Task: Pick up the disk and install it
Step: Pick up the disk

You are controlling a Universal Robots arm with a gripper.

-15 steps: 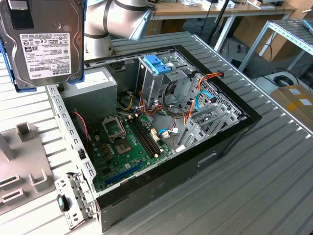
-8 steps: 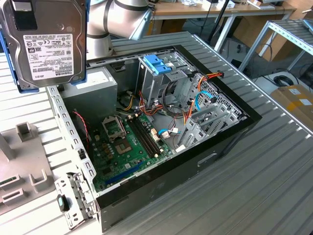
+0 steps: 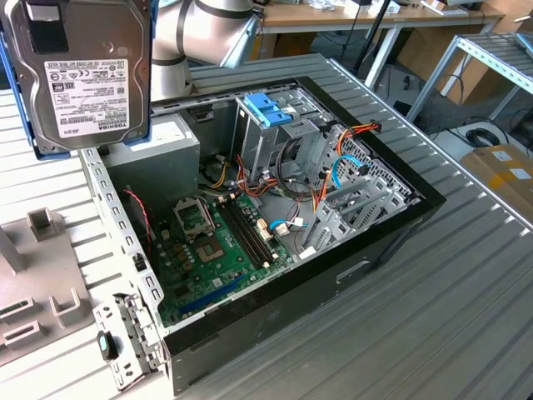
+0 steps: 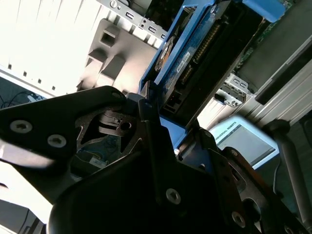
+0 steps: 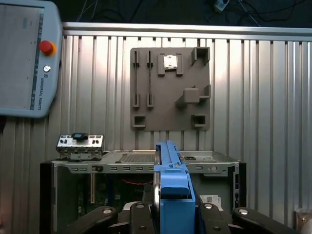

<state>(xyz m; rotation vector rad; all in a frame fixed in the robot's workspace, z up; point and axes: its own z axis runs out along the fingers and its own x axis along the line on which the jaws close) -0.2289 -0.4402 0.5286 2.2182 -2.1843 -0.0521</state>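
Note:
The disk point(image 3: 83, 75) hangs upright in the air at the exterior view's upper left, above the far left corner of the open computer case point(image 3: 391, 242). It is a grey metal drive with a white label, framed by a blue carrier rail. In the first wrist view the disk point(image 5: 171, 165) shows edge-on, and my gripper point(image 5: 173, 217) is shut on it with a black finger on either side. The second wrist view shows the disk point(image 4: 195, 53) clamped in my gripper point(image 4: 175, 131). A metal drive cage with a blue handle point(image 3: 271, 108) stands inside the case.
The case lies open on a ribbed metal table point(image 3: 433, 317), with the motherboard point(image 3: 221, 250) and cables exposed. A grey fixture board point(image 3: 33, 283) lies at the exterior view's left, a small metal bracket point(image 3: 125, 342) beside it. A teach pendant point(image 5: 27, 58) rests on the table.

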